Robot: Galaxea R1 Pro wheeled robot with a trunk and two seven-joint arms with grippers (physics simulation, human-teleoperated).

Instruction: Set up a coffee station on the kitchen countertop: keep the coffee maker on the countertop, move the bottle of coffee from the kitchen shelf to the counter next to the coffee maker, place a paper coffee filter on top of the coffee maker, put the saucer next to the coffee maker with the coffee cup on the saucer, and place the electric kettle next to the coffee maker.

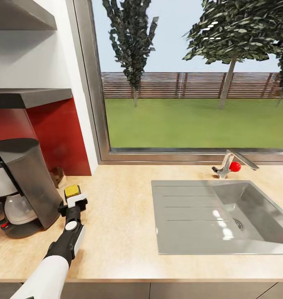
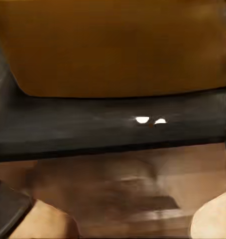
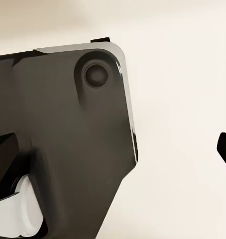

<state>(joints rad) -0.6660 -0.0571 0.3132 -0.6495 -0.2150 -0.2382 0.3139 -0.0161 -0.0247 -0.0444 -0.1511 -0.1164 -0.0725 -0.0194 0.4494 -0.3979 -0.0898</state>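
The black coffee maker (image 1: 23, 182) stands on the countertop (image 1: 116, 216) at the left, a glass carafe in its base. Just to its right, the bottle of coffee (image 1: 72, 191) shows its yellow lid, low over or on the counter; I cannot tell which. My left gripper (image 1: 75, 199) is shut on it from the near side. Up close in the left wrist view, the bottle (image 2: 118, 45) is a broad amber surface above a dark band. My right gripper (image 3: 115, 149) stands open before a dark part of my own body, one fingertip (image 3: 225, 149) at the frame's edge.
A steel sink (image 1: 224, 216) with drainboard is set into the counter at the right, its faucet (image 1: 232, 164) by the window. A dark brown object (image 1: 56, 174) sits behind the coffee maker against the red backsplash. Grey shelves (image 1: 29, 97) hang above.
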